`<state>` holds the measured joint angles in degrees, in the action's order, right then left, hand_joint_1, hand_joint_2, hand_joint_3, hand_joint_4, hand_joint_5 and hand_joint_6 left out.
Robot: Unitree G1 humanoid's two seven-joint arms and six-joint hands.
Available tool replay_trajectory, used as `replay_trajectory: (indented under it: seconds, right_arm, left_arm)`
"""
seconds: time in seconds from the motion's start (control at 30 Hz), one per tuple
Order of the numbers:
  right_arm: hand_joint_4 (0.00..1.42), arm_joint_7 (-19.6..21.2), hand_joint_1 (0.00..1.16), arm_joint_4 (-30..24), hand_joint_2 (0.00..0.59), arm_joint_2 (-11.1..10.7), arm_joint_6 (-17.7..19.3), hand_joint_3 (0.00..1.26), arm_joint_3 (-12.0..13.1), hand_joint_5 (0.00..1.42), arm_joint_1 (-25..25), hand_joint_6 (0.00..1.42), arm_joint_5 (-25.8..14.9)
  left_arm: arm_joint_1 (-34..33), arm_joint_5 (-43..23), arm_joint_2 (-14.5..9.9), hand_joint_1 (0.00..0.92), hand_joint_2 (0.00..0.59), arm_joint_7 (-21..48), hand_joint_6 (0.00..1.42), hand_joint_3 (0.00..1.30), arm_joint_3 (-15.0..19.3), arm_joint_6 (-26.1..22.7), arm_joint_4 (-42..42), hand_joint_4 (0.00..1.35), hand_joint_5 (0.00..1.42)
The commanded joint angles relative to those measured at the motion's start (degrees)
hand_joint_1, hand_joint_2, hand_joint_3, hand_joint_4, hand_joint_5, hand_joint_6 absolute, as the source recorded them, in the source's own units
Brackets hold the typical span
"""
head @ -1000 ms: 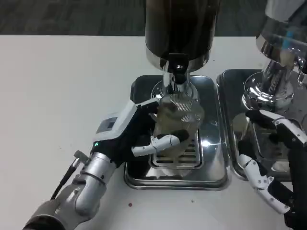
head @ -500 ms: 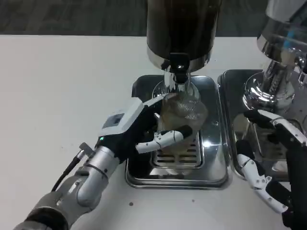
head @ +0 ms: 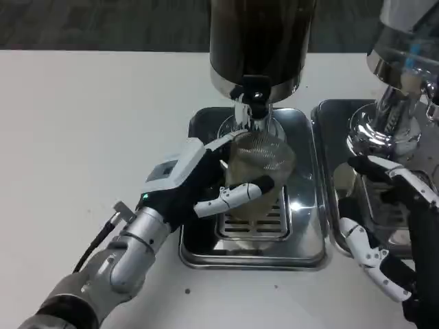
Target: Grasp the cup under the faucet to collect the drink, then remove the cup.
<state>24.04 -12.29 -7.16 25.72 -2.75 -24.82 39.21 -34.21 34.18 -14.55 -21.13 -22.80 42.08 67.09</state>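
A clear plastic cup (head: 259, 171) with pale liquid in it is held tilted above the grate of the steel drip tray (head: 302, 226), directly under the black faucet (head: 255, 96) of the dark drink dispenser (head: 259, 41). My left hand (head: 206, 185) grips the cup from its left side, one white finger wrapped across the front. At the right edge my right hand (head: 391, 233) hangs with fingers spread and holds nothing, over the second tray.
A second chrome dispenser (head: 398, 82) stands on its own steel tray (head: 328, 171) at the right, close to my right hand. White table (head: 89, 137) stretches out to the left. A few small specks lie near the front edge.
My left hand and forearm slid slightly up and right, opening wider around the cup. The cup shifted a little right under the faucet. The right hand barely moved.
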Motion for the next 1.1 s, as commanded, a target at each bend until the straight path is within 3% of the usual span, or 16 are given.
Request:
replay_trajectory:
  seconds: [0.03,0.97,1.1]
  right_arm:
    - [0.38,0.6,0.42,0.8,0.393,-0.4,0.2,0.4,-0.1,0.37,0.7,0.51,-0.5]
    - [0.38,0.6,0.43,3.0,0.388,-1.0,0.8,0.4,-0.5,0.37,2.8,0.51,-1.3]
    - [0.38,0.8,0.43,3.6,0.388,-0.9,0.9,0.4,-0.7,0.37,3.1,0.51,-1.4]
  left_arm:
    - [1.6,-0.6,-1.1,0.007,0.13,0.7,0.27,0.2,0.1,0.1,-0.4,0.2,0.29]
    - [5.1,-3.1,-4.2,0.0,0.112,3.0,0.23,0.2,2.3,2.7,-6.3,0.16,0.25]
    - [6.8,-3.4,-5.6,0.0,0.109,2.1,0.23,0.2,3.2,4.7,-9.8,0.16,0.25]
